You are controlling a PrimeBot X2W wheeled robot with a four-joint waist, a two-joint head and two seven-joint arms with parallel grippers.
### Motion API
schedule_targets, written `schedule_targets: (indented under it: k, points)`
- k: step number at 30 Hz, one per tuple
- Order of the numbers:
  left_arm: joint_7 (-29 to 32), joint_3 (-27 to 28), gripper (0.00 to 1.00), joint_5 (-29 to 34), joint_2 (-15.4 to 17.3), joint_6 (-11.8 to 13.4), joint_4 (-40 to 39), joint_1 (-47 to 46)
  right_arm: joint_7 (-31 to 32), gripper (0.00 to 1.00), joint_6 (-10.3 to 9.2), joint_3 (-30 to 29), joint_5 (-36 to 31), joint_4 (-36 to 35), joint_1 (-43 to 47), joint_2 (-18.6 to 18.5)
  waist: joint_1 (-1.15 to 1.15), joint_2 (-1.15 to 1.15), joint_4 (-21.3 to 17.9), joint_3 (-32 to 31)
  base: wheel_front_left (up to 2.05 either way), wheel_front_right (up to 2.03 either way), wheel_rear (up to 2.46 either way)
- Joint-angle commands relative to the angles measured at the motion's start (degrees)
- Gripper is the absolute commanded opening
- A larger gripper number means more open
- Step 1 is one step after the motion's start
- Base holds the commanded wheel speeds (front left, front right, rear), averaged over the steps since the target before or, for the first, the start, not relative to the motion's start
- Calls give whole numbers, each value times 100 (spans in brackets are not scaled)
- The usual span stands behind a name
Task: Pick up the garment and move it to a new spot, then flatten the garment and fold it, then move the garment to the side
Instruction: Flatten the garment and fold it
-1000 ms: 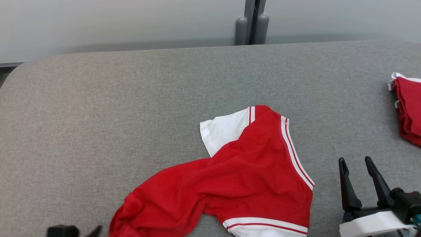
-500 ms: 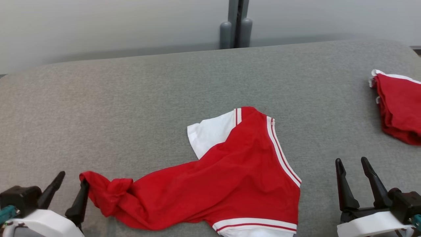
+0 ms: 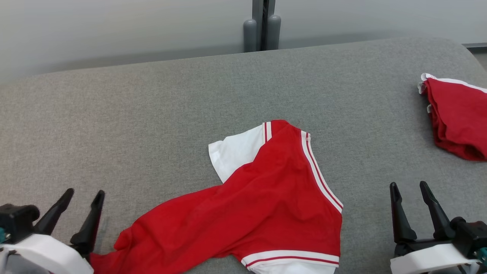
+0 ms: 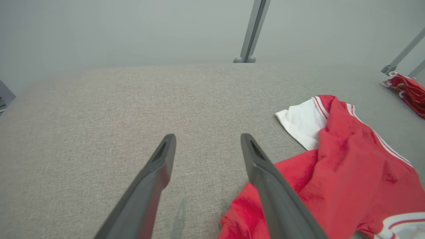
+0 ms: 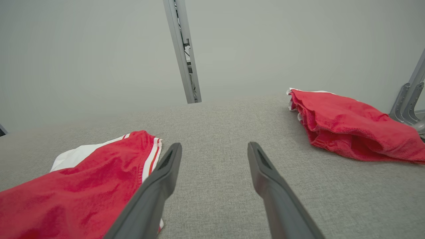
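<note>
Grey fabric worktop [image 3: 133, 125] against pale wall [image 3: 114, 30]. Red garment [image 3: 266, 198], white-trimmed, lies rumpled at six o'clock. Left claw [image 3: 85, 191] and right claw [image 3: 408, 184] wide, empty.

A grey fabric-covered table [image 3: 152, 114] stands before a plain pale wall [image 3: 114, 30] with a grey metal post [image 3: 262, 26].

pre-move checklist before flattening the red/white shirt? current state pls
1. Left gripper open and empty: ok.
2. Right gripper open and empty: ok.
3. Garment lying flat: not ok. It is wrinkled, with the red body folded over a white sleeve.
4. Near hem on the table: cannot tell. It runs off the head view's bottom edge.
5. Red pile apart from garment: ok, at the far right.
6. Bare surface left of garment for spreading: ok.
</note>
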Motion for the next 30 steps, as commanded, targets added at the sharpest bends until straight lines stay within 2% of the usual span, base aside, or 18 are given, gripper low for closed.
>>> schedule_targets:
  k: [1, 5, 10, 13, 17, 20, 27, 30]
  points:
    - [149, -102, 100, 111, -31, -143, -76, -259, -27, 100, 1, 37, 7, 1, -76, -29, 0, 0, 22, 30, 0, 0, 0]
    - [748, -602, 100, 255, -566, -649, 24, -937, -27, 100, 0, 128, -17, 34, -199, -29, 0, 0, 8, 79, 0, 0, 0]
    - [1619, -1310, 100, 376, -1500, -1158, 853, -1802, -27, 100, 0, 277, 43, 78, -289, -30, 0, 0, -227, 65, 0, 0, 0]
    - [1977, -1541, 100, 289, -1929, -1396, 1427, -2128, -27, 100, 1, 301, 89, 108, -211, -28, 0, 0, -396, 21, 0, 0, 0]
    - [2360, -1718, 100, 196, -2331, -1570, 2144, -2470, -28, 100, 0, 307, 86, 144, -133, -29, 0, 0, -608, -46, 0, 0, 0]
    - [2582, -1792, 100, 136, -2489, -1714, 2625, -2642, -28, 100, 1, 320, 83, 145, -88, -28, 0, 0, -743, -87, 0, 0, 0]
    - [2872, -1792, 100, -185, -2928, -2039, 3654, -2895, -27, 100, 1, 416, 64, 159, -113, -28, 0, 0, -952, -104, 0, 0, 0]
    - [2968, -1684, 100, -529, -3224, -2202, 4034, -2805, -27, 100, 0, 439, 76, 172, -116, -31, 0, 0, -1028, -103, 0, 0, 0]
